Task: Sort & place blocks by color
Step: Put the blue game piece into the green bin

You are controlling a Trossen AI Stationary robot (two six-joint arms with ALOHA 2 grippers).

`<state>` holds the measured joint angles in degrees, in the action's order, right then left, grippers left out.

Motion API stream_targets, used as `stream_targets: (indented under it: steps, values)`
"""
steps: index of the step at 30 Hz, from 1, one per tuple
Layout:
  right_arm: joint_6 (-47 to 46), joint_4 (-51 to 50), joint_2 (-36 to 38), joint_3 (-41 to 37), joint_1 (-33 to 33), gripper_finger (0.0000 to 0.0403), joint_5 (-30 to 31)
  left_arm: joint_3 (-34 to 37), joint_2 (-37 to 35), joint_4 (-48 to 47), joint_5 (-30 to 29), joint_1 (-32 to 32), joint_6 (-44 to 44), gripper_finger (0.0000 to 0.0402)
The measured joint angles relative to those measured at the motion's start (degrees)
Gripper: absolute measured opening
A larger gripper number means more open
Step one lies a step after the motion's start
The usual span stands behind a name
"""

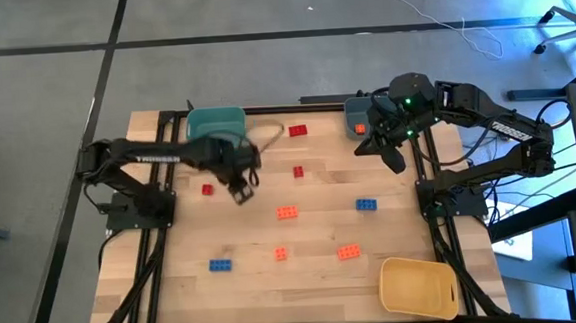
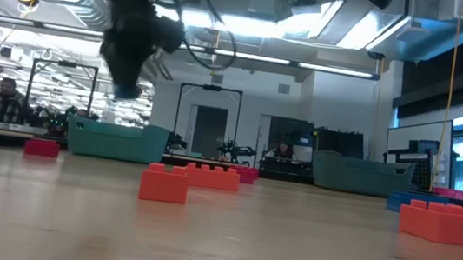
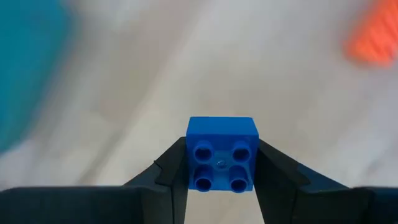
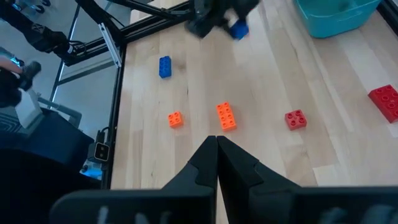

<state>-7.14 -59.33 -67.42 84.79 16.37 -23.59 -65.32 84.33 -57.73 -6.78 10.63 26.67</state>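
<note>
Fingers of our left gripper (image 3: 221, 180) clamp a blue block (image 3: 222, 154), raised near the teal bin (image 1: 215, 124) for sorting; right gripper (image 4: 216, 146) waits clenched, empty.

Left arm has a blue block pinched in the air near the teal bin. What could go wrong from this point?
1. The left gripper holds the small blue block only at its two side faces, so it might slip or twist during the carry.
2. The teal bin lies close by; a low swing could clip its rim.
3. The right gripper, shut and empty, waits by the grey-blue bin, apart from the left arm, so a collision seems unlikely.
</note>
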Motion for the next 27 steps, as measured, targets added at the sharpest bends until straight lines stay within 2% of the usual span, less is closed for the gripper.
stream_targets:
  steps: [4,9,17,27]
  values:
    - [0.8,0.0,0.0,0.0,0.0,0.0012,0.0,-7.2,-0.1,-4.4,-1.9,7.2,1.1,0.0129]
    - [1.6,0.0,0.0,0.0,0.0,0.0012,0.0,-11.9,-0.1,-6.3,-2.4,17.6,1.2,0.0129]
    - [3.1,-0.1,0.0,0.0,0.0,0.0012,-0.4,-11.0,2.4,-4.8,-1.6,30.9,-4.8,0.0129]
    - [3.1,-0.1,0.0,0.0,0.0,0.0012,-0.4,-9.7,13.4,8.0,2.8,39.2,-7.3,0.0129]
